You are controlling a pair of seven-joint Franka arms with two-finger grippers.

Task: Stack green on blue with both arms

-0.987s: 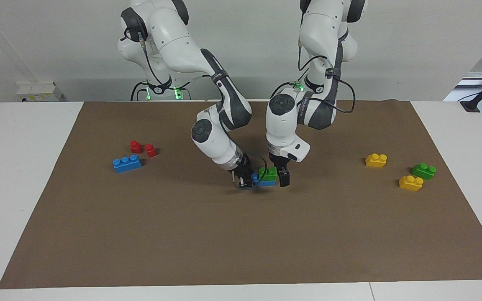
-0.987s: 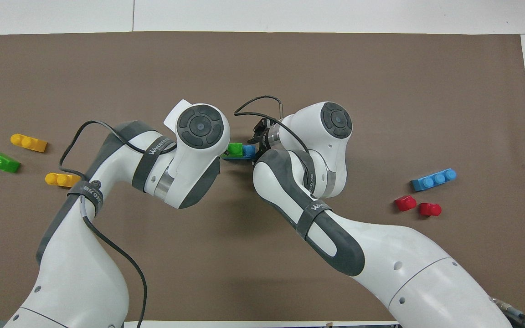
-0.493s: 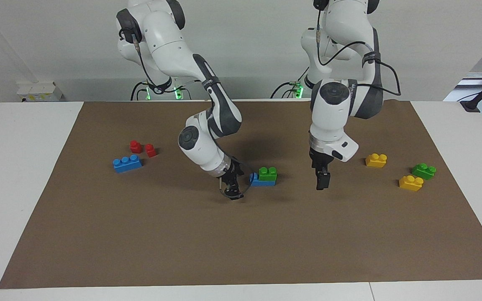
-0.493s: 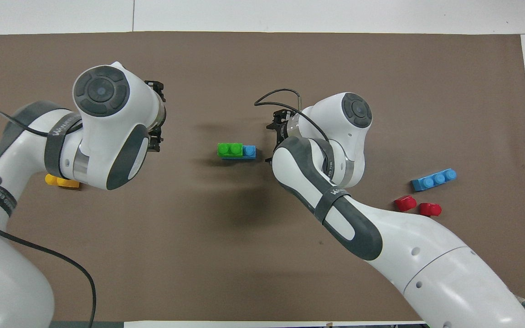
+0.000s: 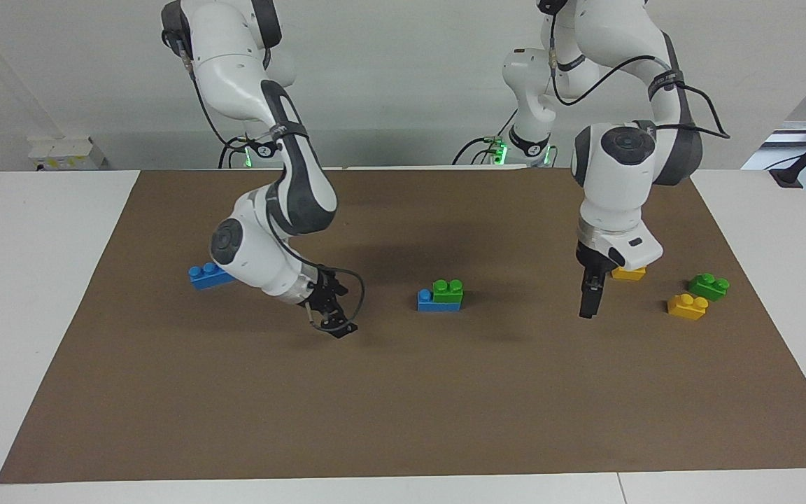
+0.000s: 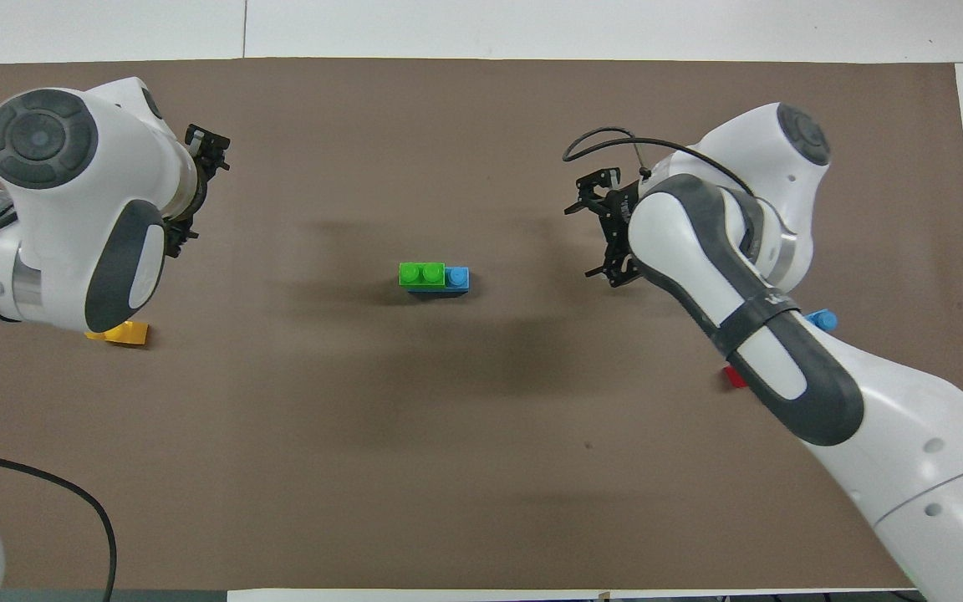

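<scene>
A green brick (image 5: 448, 290) (image 6: 420, 273) sits on a blue brick (image 5: 428, 301) (image 6: 457, 278) in the middle of the brown mat, with one blue stud left uncovered at the end toward the right arm. Neither gripper touches this stack. My right gripper (image 5: 336, 327) (image 6: 586, 238) hangs open and tilted low over the mat, beside the stack toward the right arm's end. Toward the left arm's end, my left gripper (image 5: 587, 308) (image 6: 201, 196) points down over the mat, open and with nothing in it.
A second blue brick (image 5: 206, 274) (image 6: 822, 318) and a red piece (image 6: 733, 378) lie partly hidden under the right arm. Two yellow bricks (image 5: 629, 274) (image 5: 687, 306) and another green brick (image 5: 709, 285) lie beside the left gripper.
The right gripper opened off the blue brick and pulled away toward its own end. The left gripper drew off the green brick toward the other end. The stack stayed put.
</scene>
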